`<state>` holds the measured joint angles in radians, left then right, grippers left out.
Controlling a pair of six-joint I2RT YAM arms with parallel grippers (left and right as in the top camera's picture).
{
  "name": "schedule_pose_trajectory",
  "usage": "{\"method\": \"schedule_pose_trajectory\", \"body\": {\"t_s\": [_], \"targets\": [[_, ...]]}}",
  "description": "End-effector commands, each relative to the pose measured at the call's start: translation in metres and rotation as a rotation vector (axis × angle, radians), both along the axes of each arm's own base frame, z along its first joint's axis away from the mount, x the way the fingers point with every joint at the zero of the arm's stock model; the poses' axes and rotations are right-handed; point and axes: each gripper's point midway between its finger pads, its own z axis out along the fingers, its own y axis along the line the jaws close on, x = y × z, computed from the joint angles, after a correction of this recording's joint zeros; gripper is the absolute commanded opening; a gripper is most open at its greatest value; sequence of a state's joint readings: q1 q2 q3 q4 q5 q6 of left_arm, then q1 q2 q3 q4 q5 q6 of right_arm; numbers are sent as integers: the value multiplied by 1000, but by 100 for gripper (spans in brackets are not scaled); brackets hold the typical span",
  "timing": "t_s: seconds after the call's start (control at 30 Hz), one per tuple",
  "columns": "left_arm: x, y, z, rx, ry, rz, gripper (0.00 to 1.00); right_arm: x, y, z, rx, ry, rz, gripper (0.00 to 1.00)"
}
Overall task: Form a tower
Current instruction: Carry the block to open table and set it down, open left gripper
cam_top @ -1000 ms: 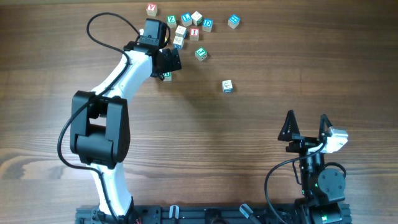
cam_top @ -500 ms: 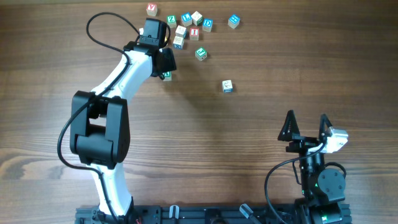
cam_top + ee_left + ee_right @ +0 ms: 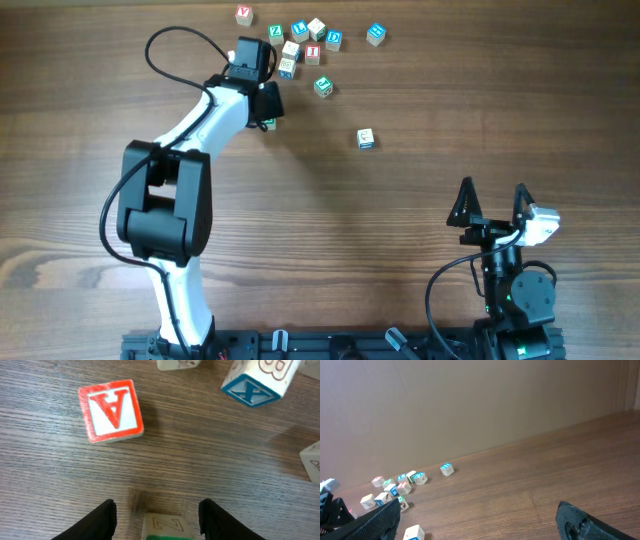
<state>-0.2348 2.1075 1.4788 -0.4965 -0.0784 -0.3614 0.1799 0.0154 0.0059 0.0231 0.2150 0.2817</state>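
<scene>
My left gripper (image 3: pixel 268 112) points down at the back left of the table, among scattered letter cubes. Its jaws are open and straddle a green-edged cube with a Z on it (image 3: pixel 165 527), with a gap on each side. In the overhead view that cube (image 3: pixel 269 124) peeks out from under the fingers. A red-framed A cube (image 3: pixel 111 411) lies just ahead of the left finger. A blue X cube (image 3: pixel 252 382) lies ahead to the right. No tower shows in these views. My right gripper (image 3: pixel 492 205) rests open and empty near the front right.
Several loose letter cubes are bunched at the back (image 3: pixel 305 40). Single cubes lie at the back right (image 3: pixel 375 34), nearer the middle (image 3: pixel 323 87) and further forward (image 3: pixel 366 138). The right wrist view shows the same cluster (image 3: pixel 395 490) far off.
The left jaws have narrowed around the green Z cube, and the left arm has shifted slightly. The right arm has not moved.
</scene>
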Motion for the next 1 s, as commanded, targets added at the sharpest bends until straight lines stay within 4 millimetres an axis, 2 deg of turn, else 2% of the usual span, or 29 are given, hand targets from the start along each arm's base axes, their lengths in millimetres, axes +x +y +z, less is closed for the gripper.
{"method": "schedule_pose_trajectory", "body": {"t_s": [0.0, 0.03, 0.23, 0.3, 0.37, 0.47, 0.53, 0.6, 0.67, 0.7, 0.8, 0.87, 0.97], "targets": [[-11, -13, -12, -49, 53, -51, 56, 0, -3, 2, -15, -8, -18, 99], [-14, -12, -13, -46, 66, -51, 56, 0, -3, 2, -15, -8, -18, 100], [-17, -12, -15, -43, 83, -51, 35, 0, -3, 2, -15, -8, -18, 100], [-21, -11, -15, -39, 99, -50, 35, 0, -3, 2, -15, -8, -18, 100], [-24, -12, -7, -40, 96, -54, 33, 0, -3, 2, -15, -8, -18, 100], [-28, -27, 21, -48, 58, -87, 33, 0, -3, 2, -15, -8, -18, 100], [-41, -43, 39, -51, 55, -120, 33, 0, -3, 2, -15, -8, -18, 100], [-55, -52, 43, -58, 87, -112, 32, 0, -3, 2, -15, -8, -18, 100], [-79, -65, 39, -75, 169, -85, 28, 0, -3, 2, -15, -8, -18, 100], [-105, -78, 33, -59, 248, -79, 27, 0, -3, 2, -15, -8, -18, 100], [-130, -98, 29, -18, 294, -137, 27, 0, -3, 2, -15, -8, -18, 100], [-141, -96, 23, 63, 289, -105, 26, 0, -3, 2, -15, -8, -18, 100], [-153, -101, 9, 79, 299, -127, 26, 0, -3, 2, -15, -8, -18, 100]]}}
